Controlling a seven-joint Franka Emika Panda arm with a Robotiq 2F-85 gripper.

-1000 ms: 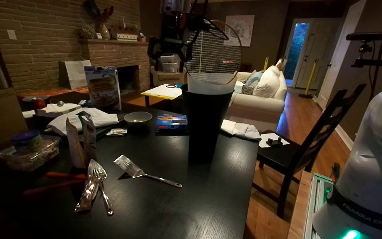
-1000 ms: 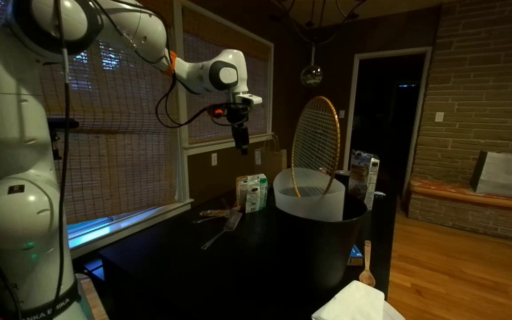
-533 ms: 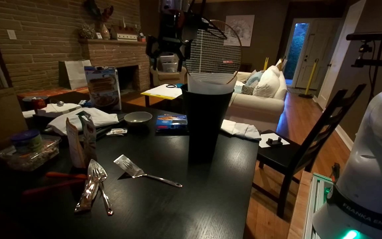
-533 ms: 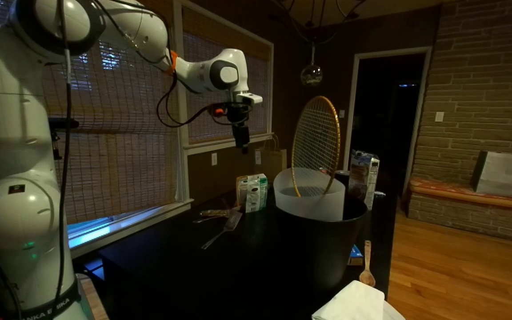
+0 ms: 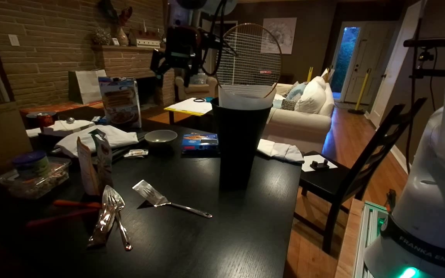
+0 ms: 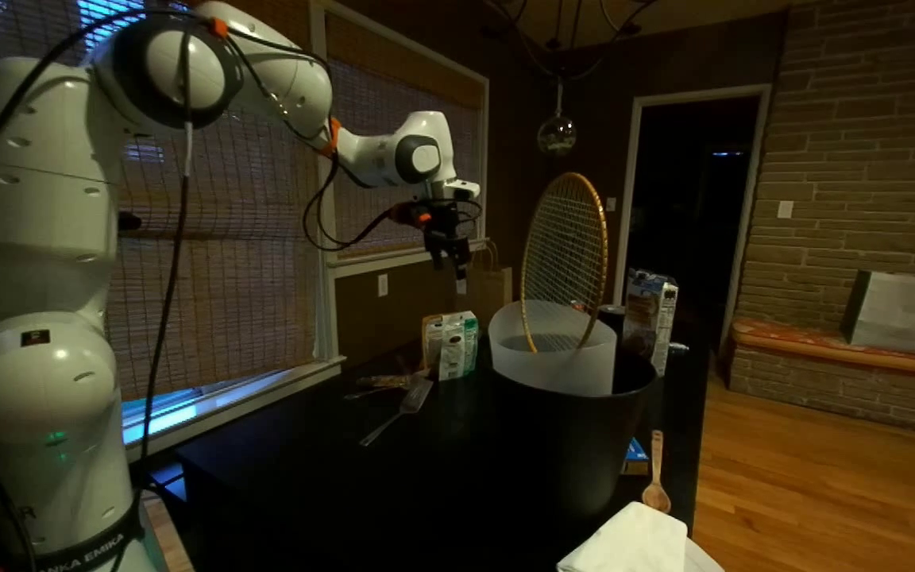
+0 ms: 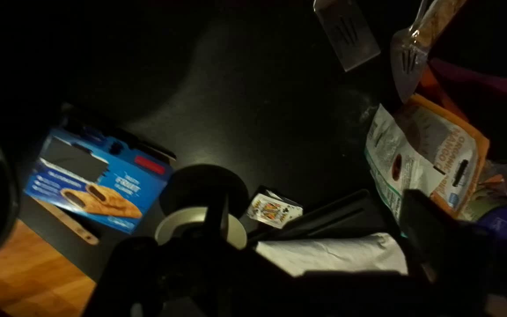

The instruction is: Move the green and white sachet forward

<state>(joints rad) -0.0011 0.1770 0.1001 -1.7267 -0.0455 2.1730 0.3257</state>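
"Wrist view, right side: which colours?"
"A flat, rectangular green and white sachet (image 7: 393, 165); an orange-bordered white pouch (image 7: 452, 147)."
"And left?"
"A rectangular blue cardboard box (image 7: 104, 187) printed with golden-brown pastries."

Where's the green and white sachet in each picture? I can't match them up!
In an exterior view: green and white sachet, left part, just below mid-height.
In an exterior view: green and white sachet, near the centre, a bit low.
In the wrist view: green and white sachet, right of centre, about mid-height.
Shared landmark: the flat-ended metal spatula, in all three.
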